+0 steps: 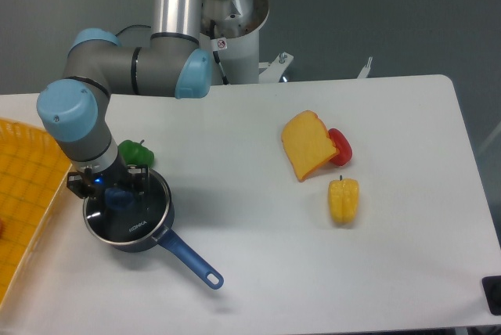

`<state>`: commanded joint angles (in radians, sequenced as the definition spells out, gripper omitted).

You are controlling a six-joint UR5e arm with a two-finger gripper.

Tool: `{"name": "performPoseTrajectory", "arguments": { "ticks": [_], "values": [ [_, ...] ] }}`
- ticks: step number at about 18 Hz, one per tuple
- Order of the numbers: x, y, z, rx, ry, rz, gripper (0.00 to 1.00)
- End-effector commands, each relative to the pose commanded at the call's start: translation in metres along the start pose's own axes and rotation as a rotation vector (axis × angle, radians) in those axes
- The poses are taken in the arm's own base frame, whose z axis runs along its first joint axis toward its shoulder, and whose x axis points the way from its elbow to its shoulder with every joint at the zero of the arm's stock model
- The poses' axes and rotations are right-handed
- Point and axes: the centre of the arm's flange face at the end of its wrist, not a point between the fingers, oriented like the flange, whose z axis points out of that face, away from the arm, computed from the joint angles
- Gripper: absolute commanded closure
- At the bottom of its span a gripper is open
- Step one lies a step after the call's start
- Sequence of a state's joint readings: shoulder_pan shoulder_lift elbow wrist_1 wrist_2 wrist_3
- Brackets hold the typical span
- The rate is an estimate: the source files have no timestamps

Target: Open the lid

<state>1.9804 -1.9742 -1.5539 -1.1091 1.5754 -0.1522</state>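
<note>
The round glass lid [135, 217] with a silver rim [149, 233] and white lettering sits flat on the dark blue saucepan at the table's left. Its blue knob [117, 197] is in the middle. My gripper [116, 191] hangs straight down over the pan with its fingers on either side of the knob. The arm's wrist covers part of the lid. I cannot tell whether the fingers press on the knob.
The saucepan's long handle [192, 261] points to the front right. A green pepper [135, 152] lies just behind the pan. A yellow basket [23, 202] stands at the left edge. Bread [308, 145], a red pepper [340, 146] and a yellow pepper [344, 200] lie right of centre.
</note>
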Motion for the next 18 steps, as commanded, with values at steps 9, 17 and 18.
{"name": "performPoseTrajectory", "arguments": {
  "ticks": [9,17,18],
  "values": [
    [-0.022,-0.002,-0.030,-0.004,0.037,0.271,0.41],
    [-0.065,-0.011,-0.039,-0.011,0.022,0.483,0.41],
    [-0.075,-0.013,-0.039,-0.015,0.011,0.511,0.41]
  ]
}}
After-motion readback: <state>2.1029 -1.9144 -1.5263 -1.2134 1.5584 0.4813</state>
